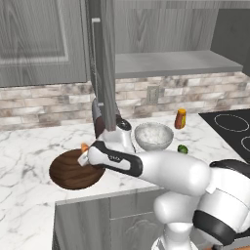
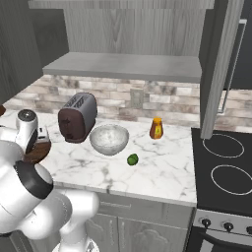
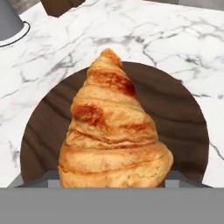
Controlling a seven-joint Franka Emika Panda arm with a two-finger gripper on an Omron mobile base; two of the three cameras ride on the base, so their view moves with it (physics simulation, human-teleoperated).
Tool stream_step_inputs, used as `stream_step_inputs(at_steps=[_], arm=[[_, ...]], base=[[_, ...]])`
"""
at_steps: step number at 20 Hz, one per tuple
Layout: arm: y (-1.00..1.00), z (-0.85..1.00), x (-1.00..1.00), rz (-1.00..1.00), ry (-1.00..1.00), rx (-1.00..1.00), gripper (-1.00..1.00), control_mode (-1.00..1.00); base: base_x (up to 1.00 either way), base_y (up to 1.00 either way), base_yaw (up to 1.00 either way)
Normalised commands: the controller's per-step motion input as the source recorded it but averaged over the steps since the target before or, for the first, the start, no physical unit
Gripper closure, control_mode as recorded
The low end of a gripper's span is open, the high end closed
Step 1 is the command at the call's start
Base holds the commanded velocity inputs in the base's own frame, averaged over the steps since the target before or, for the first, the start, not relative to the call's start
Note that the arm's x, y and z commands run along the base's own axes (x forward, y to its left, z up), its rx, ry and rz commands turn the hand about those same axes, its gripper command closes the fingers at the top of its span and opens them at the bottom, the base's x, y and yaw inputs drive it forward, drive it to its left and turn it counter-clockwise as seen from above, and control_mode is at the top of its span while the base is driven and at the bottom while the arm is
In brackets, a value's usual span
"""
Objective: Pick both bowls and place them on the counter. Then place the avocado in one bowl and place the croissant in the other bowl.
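Two bowls stand on the counter [image 1: 29, 161] in the left base view: the dark brown wooden bowl [image 1: 71, 171] near the front edge, partly covered on its right by the robot's forearm, and the pale marbled bowl [image 1: 154, 135] further back toward the brick wall. A sliver of orange, the croissant [image 1: 85, 146], shows just above the wooden bowl's rim beside the gripper [image 1: 89, 155], whose fingers are masked by the hand itself. The avocado [image 1: 182, 149] lies on the marble right of the pale bowl, partly cut by the arm; an orange bottle [image 1: 180, 118] stands behind it near the cooktop [image 1: 232, 127]. An open cabinet door [image 1: 103, 63] hangs in front of the wall and hides part of the scene behind it. In the right base view, the marbled bowl [image 2: 109, 139] sits mid-counter beside a toaster [image 2: 77, 117], the avocado [image 2: 132, 159] just in front and to its right, apart from it, and the bottle [image 2: 156, 128] further back. A small arc of the wooden bowl [image 2: 39, 150] appears behind the arm at the left edge. In the hand view, the croissant [image 3: 111, 127] stands point-up between the jaws, directly over the wooden bowl [image 3: 183, 113]; the jaws are spread wide around its broad base, holding it, and the fingertips show at the bottom edge on either side of the pastry. Whether it touches the bowl cannot be told.
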Motion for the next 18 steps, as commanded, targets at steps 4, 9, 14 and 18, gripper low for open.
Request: stream_step_inputs(at_steps=[4,9,14,18], arm=[[0.03,-0.28,0.13,0.02,0.00,0.00,1.00,-1.00],[0.02,-0.23,0.07,0.01,0.00,0.00,1.00,-1.00],[0.06,-0.21,0.01,0.02,0.00,0.00,1.00,-1.00],[0.12,-0.18,0.00,0.00,0.00,0.00,1.00,-1.00]], base=[[0.00,0.00,0.00],[0.00,0.00,0.00],[0.00,0.00,0.00],[0.00,0.00,0.00]])
